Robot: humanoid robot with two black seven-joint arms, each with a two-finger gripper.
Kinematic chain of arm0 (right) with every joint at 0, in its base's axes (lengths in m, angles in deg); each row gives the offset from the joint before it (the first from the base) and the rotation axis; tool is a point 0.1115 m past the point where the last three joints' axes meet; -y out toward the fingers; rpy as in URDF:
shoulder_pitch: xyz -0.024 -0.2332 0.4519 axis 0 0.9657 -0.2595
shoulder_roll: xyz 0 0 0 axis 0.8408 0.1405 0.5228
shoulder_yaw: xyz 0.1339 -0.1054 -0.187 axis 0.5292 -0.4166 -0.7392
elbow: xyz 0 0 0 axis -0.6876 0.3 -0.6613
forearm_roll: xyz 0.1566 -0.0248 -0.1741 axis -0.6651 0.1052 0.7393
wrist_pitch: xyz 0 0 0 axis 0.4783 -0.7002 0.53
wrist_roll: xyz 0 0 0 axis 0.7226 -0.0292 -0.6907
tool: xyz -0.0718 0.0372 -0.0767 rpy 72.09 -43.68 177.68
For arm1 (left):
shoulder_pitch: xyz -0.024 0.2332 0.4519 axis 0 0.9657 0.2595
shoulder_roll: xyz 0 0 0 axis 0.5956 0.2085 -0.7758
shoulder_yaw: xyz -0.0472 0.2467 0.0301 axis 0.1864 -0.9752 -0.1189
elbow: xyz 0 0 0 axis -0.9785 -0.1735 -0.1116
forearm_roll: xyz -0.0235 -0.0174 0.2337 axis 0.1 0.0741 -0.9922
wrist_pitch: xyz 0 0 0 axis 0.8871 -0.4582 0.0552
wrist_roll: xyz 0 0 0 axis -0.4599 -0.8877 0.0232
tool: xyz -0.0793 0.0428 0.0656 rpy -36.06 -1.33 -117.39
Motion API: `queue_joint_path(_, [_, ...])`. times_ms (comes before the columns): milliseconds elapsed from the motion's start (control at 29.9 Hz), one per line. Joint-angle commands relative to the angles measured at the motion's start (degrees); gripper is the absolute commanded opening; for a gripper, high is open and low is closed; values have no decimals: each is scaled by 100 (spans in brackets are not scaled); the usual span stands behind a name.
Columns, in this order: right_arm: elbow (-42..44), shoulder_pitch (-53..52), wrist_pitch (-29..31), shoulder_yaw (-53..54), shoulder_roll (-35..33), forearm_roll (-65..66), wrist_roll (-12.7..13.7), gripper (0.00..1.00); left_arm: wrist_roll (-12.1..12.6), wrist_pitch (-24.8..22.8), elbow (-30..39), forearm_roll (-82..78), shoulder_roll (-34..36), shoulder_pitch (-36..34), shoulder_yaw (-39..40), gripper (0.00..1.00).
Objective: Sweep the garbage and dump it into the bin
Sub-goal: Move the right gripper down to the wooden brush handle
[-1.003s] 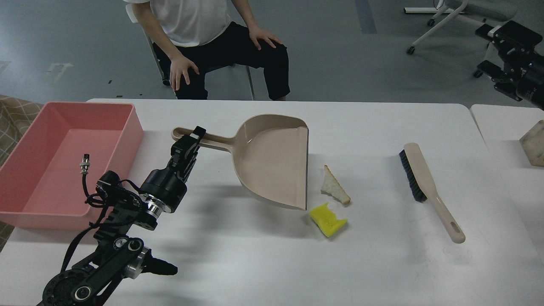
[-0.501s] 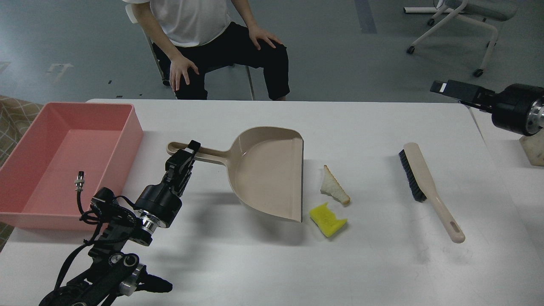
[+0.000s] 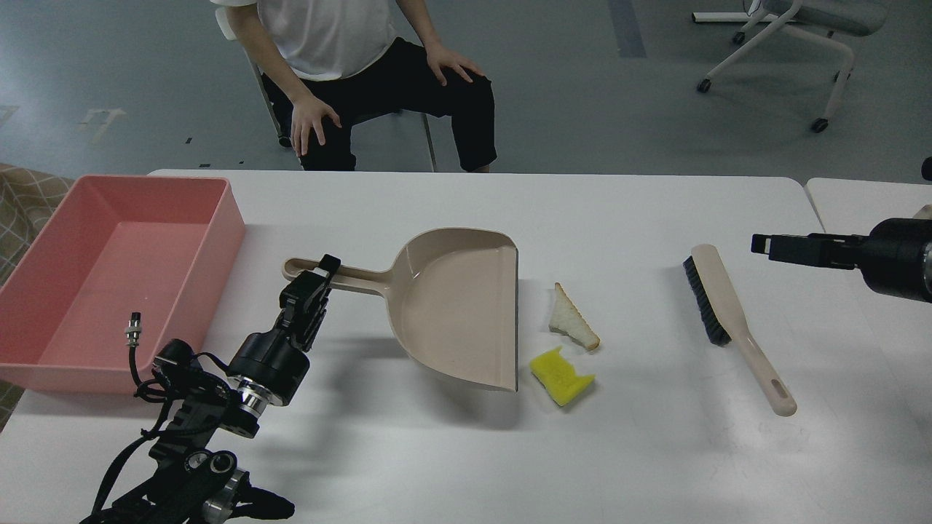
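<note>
Dustpan placement before sweeping. My left gripper [image 3: 321, 268] is clamped on the handle of the beige dustpan [image 3: 455, 306], toward the handle's far-left end; the pan sits mid-worktop with its straight open lip facing the right edge. To do this step well, I judge the lip should lie flat on the white table [image 3: 655, 451] and close to the garbage, leaving no gap for pieces to slide under, and the handle should be held firm against the push of the brush.

The bread slice [image 3: 571, 322] and the yellow sponge chunk [image 3: 561, 376] lie just right of the lip, the sponge nearer the front edge and almost touching the lip's corner. The brush [image 3: 728, 313] rests untouched toward the right edge, bristles facing the garbage. My right gripper [image 3: 773, 246] hovers beyond it near the right edge, holding nothing; seen edge-on, its opening cannot be told. The pink bin [image 3: 233, 218] stands at the far-left corner, with no garbage in it.
</note>
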Motion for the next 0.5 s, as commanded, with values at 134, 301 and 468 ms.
queue_joint_path(134, [-644, 284, 1, -471, -671, -36, 477, 86, 9, 0, -5, 9, -38, 10, 2, 23])
queue_joint_path(301, [-925, 363, 1, -524, -654, -80, 987, 82, 9, 0, -5, 9, -82, 10, 2, 23])
queue_joint_path(468, [-1110, 381, 1, -542, -610, -89, 1181, 81, 9, 0, -13, 17, -108, 10, 2, 23])
